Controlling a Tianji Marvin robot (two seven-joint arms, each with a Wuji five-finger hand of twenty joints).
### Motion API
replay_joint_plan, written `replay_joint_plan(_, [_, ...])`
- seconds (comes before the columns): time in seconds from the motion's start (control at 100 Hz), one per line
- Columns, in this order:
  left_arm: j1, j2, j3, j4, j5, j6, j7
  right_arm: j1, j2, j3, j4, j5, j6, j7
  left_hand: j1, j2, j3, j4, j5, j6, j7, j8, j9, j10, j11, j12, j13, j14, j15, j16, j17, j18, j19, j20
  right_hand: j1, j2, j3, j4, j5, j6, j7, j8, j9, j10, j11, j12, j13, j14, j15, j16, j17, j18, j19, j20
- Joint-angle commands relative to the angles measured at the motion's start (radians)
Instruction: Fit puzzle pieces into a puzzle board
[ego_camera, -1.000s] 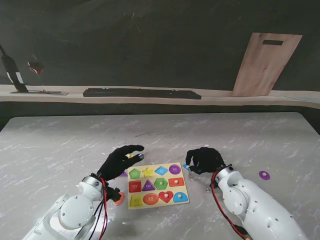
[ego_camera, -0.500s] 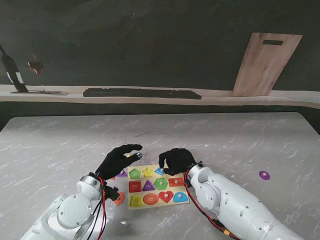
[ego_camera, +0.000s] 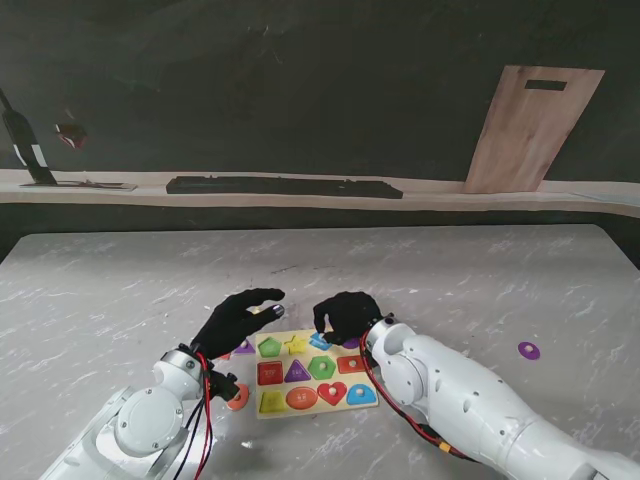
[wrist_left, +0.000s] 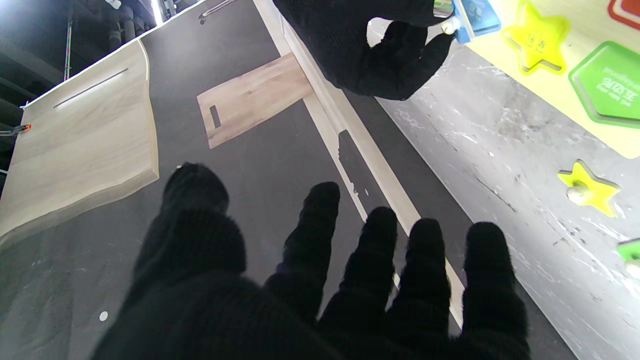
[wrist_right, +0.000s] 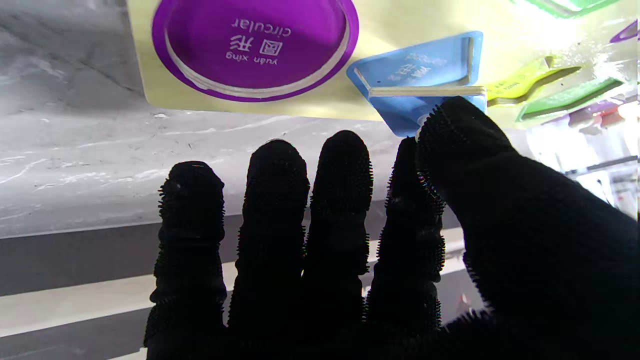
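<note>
The yellow puzzle board (ego_camera: 320, 408) lies flat in front of me, with coloured shapes across it. My right hand (ego_camera: 347, 315) hovers over the board's far edge. Its thumb and forefinger pinch the knob of a blue diamond piece (wrist_right: 425, 100), which sits tilted right at the blue diamond recess (wrist_right: 415, 62). The blue diamond piece (wrist_left: 475, 20) also shows in the left wrist view. My left hand (ego_camera: 238, 318) is open with fingers spread, over the table at the board's far left corner. A loose yellow star piece (wrist_left: 587, 189) lies on the table just beyond its fingertips.
A purple disc (ego_camera: 528, 350) lies on the table to the right. An orange piece (ego_camera: 238, 397) and a purple piece (ego_camera: 246, 347) lie beside my left wrist. The purple circle recess (wrist_right: 255, 42) shows its printed label. A wooden board (ego_camera: 530, 125) leans on the back wall.
My right hand has swung left from beside the board to over its far edge, carrying the blue diamond piece. The left hand has barely moved.
</note>
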Motion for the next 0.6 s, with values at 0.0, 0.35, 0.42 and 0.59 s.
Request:
replay_joint_plan(0.0, [0.000, 0.001, 0.001, 0.001, -0.004, 0.000, -0.004, 0.003, -0.012, -0.007, 0.011, 0.005, 0.004, 0.009, 0.014, 0.036, -0.031, -0.012, 0.019, -0.024, -0.018, -0.005, -0.001, -0.014, -0.010, -0.010, 0.021, -0.014, -0.021, 0.005, -0.011, 0.007, 0.000, 0.012, 0.054, 0.023, 0.032, 0.026, 0.060, -0.011, 0.078, 0.029, -0.022, 0.027, 0.028, 0.009, -0.007, 0.002, 0.031, 0.016, -0.001, 0.015, 0.039, -0.006])
replay_joint_plan(0.35, [0.001, 0.000, 0.000, 0.001, -0.004, 0.002, -0.003, 0.032, -0.028, -0.057, 0.068, 0.014, -0.004, 0.001, 0.015, 0.035, -0.030, -0.012, 0.019, -0.023, -0.018, -0.005, 0.000, -0.012, -0.010, -0.010, 0.020, -0.013, -0.021, 0.005, -0.012, 0.006, -0.001, 0.012, 0.048, 0.016, 0.040, 0.026, 0.057, -0.010, 0.077, 0.028, -0.019, 0.026, 0.033, 0.012, -0.001, 0.001, 0.040, 0.019, 0.006, 0.015, 0.052, -0.003])
replay_joint_plan(0.42, [0.002, 0.000, 0.000, 0.001, -0.002, 0.001, -0.002, 0.034, -0.029, -0.063, 0.073, 0.013, -0.005, 0.000, 0.014, 0.035, -0.031, -0.012, 0.019, -0.023, -0.018, -0.005, 0.000, -0.013, -0.010, -0.010, 0.020, -0.014, -0.021, 0.005, -0.012, 0.006, -0.001, 0.012, 0.048, 0.014, 0.042, 0.026, 0.060, -0.007, 0.078, 0.028, -0.019, 0.026, 0.033, 0.012, -0.001, 0.001, 0.041, 0.019, 0.006, 0.015, 0.053, -0.003])
replay_joint_plan(0.59, [0.003, 0.001, -0.001, 0.003, -0.002, -0.002, -0.003, 0.040, -0.031, -0.080, 0.083, 0.011, -0.008, 0.002, 0.014, 0.036, -0.031, -0.012, 0.019, -0.024, -0.018, -0.005, 0.001, -0.013, -0.010, -0.010, 0.020, -0.015, -0.022, 0.005, -0.012, 0.007, -0.001, 0.012, 0.046, 0.020, 0.043, 0.026, 0.055, -0.016, 0.077, 0.028, -0.022, 0.023, 0.033, 0.012, -0.002, 0.000, 0.041, 0.019, 0.005, 0.016, 0.054, -0.003])
